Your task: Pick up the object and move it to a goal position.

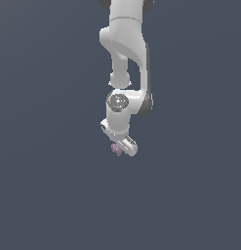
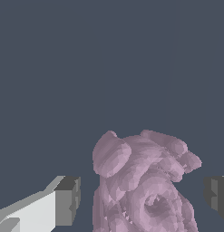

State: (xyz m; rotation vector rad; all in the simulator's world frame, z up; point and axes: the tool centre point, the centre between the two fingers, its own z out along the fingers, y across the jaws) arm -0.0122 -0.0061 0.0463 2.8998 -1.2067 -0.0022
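- Flat slate-blue background filled both views; we could make out no edge, seam or other item on it.
- We saw the white arm [image 1: 126, 53] come down from the top of the exterior view, its wrist bent so that the gripper [image 1: 123, 145] pointed down and a little toward that view's left.
- We found the object [image 1: 116, 149], a tiny pale pink-purple knobbly cluster, right at the tip of the gripper in the exterior view, on the side toward that view's left.
- In the wrist view the object [image 2: 143, 186] loomed large, a lump of rounded, coiled knobs sitting between the two dark grey pads [image 2: 68, 200].
- We saw the jaws standing wide: a band of background showed between the object and each pad, so neither pad touched it.
- We could not tell from either view whether the object rested on the bench or hung clear of it.
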